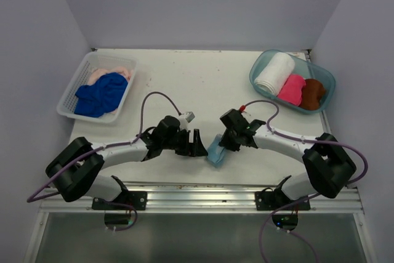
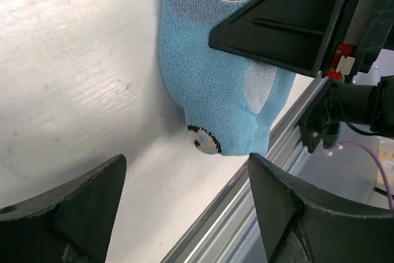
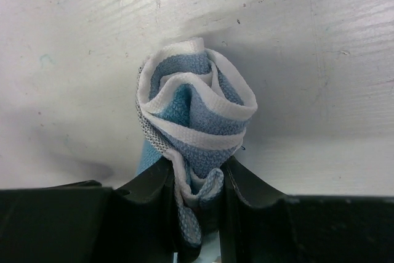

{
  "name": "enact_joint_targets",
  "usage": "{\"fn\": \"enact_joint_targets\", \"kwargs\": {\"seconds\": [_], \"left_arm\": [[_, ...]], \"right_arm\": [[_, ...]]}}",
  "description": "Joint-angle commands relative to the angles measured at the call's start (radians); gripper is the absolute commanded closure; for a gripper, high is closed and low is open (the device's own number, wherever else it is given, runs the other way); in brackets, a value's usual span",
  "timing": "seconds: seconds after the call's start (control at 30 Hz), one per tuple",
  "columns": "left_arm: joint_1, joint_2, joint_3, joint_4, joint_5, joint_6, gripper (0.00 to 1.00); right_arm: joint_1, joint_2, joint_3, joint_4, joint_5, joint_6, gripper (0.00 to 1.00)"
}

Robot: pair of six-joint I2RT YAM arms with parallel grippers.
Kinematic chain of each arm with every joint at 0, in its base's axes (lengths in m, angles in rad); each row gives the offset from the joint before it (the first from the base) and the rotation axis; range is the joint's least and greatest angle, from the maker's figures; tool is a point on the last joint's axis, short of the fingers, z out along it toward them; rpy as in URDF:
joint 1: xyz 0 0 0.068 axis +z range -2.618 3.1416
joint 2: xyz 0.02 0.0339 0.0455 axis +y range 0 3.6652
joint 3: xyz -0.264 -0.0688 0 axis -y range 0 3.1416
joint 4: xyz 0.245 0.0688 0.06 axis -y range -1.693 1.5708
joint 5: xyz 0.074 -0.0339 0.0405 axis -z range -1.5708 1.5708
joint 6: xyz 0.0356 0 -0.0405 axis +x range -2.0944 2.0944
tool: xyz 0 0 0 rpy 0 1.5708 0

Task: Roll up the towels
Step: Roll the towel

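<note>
Light blue terry, the rolled towel lies near the tabletop's 6 o'clock edge. The right pincer clamps one end of it, jaws nearly closed. The left pincer stands wide open at the roll's 9 o'clock, clear of it. A cartoon face marks the cloth. A white towel, a hot pink towel and a brown towel fill the teal tub at 1 o'clock.

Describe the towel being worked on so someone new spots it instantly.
Start at the middle of the near edge of the white table. There the right gripper pinches a rolled light blue towel. It is the only towel outside the basket and tub.
</note>
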Motion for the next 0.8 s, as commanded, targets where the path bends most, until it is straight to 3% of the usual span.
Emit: {"fn": "enact_joint_targets", "kwargs": {"seconds": [0.0,0.17,0.23,0.33,0.43,0.77], "left_arm": [[0.010,-0.036,0.055,-0.118,-0.082,0.092,0.17],[0.007,-0.045,0.099,-0.147,-0.076,0.138,0.18],[-0.019,-0.048,0.142,-0.177,-0.148,0.181,0.18],[-0.129,-0.042,0.214,-0.260,-0.308,0.236,0.19],[-0.246,-0.027,0.242,-0.238,-0.396,0.252,0.20],[-0.396,0.065,0.256,-0.132,-0.502,0.273,0.15]], "right_arm": [[-0.003,0.055,0.078,-0.201,0.094,-0.060,0.90],[-0.001,0.099,0.163,-0.296,0.155,-0.076,0.86],[-0.001,0.107,0.180,-0.313,0.158,-0.079,0.86],[-0.001,0.145,0.211,-0.342,0.144,-0.073,0.87],[-0.003,0.164,0.228,-0.355,0.126,-0.044,0.87],[-0.001,0.188,0.233,-0.293,0.011,0.010,0.88]]}}
